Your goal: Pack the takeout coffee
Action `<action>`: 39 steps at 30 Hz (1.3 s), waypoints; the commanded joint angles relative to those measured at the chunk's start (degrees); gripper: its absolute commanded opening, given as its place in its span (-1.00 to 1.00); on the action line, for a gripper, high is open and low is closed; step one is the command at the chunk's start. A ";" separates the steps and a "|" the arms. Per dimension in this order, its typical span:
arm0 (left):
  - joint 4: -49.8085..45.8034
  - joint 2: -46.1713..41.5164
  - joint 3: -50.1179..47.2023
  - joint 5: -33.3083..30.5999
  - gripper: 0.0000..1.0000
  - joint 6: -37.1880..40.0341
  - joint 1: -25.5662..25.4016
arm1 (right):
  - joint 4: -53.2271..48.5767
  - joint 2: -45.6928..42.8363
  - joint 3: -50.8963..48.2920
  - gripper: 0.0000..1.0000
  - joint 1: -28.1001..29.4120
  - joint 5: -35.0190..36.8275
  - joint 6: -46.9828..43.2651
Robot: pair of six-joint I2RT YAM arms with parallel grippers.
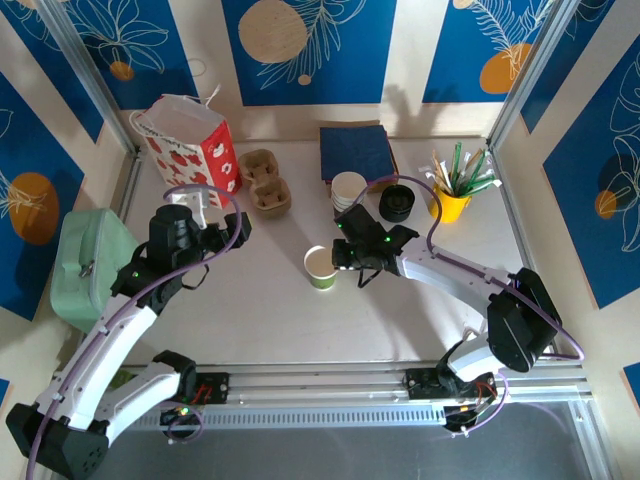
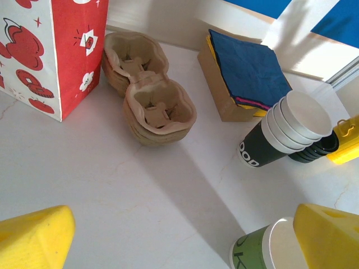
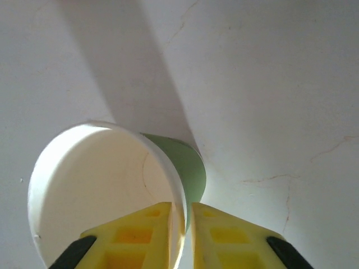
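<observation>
1. My right pincer (image 3: 180, 216) stands over the takeout coffee (image 3: 101, 185) in the middle of the table (image 1: 270, 320). One finger is inside the cup's mouth and the other is outside against the lime-green side, with the paper wall between them.
2. The jaws are nearly together, leaving only a thin slot for that wall. I cannot tell whether they pinch the rim or sit slack around it.
3. My left pincer (image 2: 182, 238) hangs to the left of the cup, jaws spread wide, with nothing in it.
4. The cup stands upright and open-mouthed, with no lid on it (the white inside looks empty to me).
5. I judge that the cup is being set in place and that the lid comes next. The stack of black lids (image 1: 396, 203) sits far and right of the cup, just beside the stack of white cups (image 1: 348, 188).
6. The next move calls for a clean release. I should rise straight up so the inner finger does not drag the rim and tip so light a cup, then reach far for one lid only.
7. Packing proper would follow. The pulp carrier (image 2: 160, 109) and the red paper bag (image 2: 56, 50) wait at the far left, on my left pincer's side.
</observation>
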 commanded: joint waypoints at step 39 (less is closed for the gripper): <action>1.87 0.16 0.35 0.91 0.99 -0.84 -0.36 | 2.26 -2.03 6.22 0.21 -19.80 17.21 -6.06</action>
